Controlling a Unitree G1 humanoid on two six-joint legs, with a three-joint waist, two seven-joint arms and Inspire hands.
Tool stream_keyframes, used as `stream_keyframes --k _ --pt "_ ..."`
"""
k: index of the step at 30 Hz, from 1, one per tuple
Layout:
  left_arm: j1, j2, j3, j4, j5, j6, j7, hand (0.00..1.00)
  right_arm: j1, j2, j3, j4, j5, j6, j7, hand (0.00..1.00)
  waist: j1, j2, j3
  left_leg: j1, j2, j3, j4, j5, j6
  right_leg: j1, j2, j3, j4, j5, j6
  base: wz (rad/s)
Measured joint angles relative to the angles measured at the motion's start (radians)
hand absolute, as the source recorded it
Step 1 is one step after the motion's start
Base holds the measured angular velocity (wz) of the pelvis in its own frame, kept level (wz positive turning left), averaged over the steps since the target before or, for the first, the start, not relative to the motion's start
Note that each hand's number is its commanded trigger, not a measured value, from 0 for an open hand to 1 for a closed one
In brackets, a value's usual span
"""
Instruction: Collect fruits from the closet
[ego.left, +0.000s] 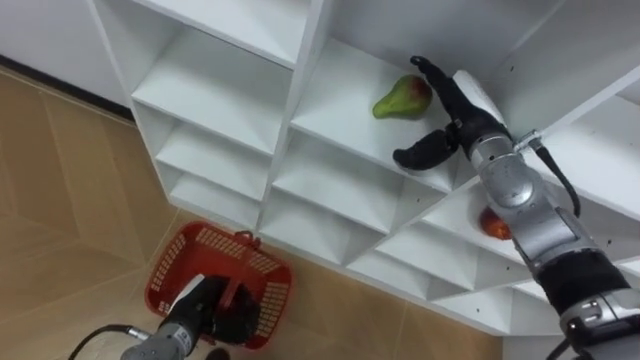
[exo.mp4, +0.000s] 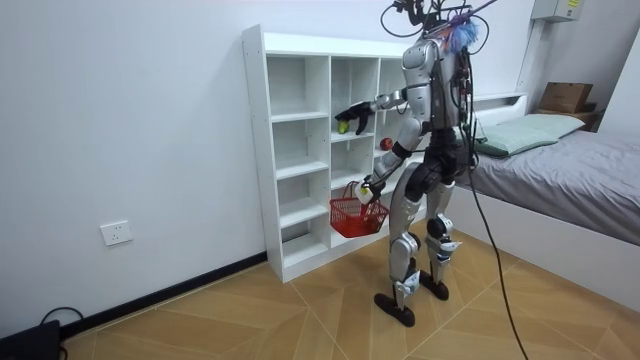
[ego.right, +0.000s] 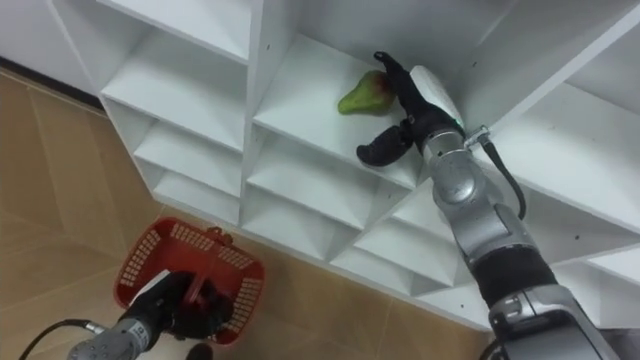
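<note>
My right hand (ego.left: 455, 110), fingers wide, reaches the pear (ego.left: 398, 100). It looks light, smooth and likely to roll, so I'd cup its fat end. My left hand (ego.left: 205, 305) grips the red basket (ego.left: 185, 255).

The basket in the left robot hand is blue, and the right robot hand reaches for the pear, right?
No. The basket is red, not blue; the left eye view shows it. The left robot hand does hold it, and the right robot hand reaches for the pear.
</note>
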Motion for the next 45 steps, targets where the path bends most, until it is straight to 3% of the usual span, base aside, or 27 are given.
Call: stream_keyframes --k 27,45 --pt "-0.02 0.007 -0.05 -0.002 -0.002 0.0 -0.012 1.0 -0.02 -0.026 0.0 0.022 -0.053 0.006 -0.021 0.0 0.009 0.015 0.0015 -0.037 -0.001 -0.023 0.011 0.009 -0.004 -0.019 0.003 -0.019 0.003 0.007 -0.01 0.01" --pt "-0.026 0.001 -0.06 0.012 -0.002 0.0 -0.028 1.0 -0.021 -0.037 0.038 0.024 -0.062 0.012 -0.007 0.0 0.034 0.015 0.0041 -0.053 0.006 -0.022 0.008 0.028 -0.011 -0.05 0.007 -0.013 0.018 0.015 -0.023 0.0"
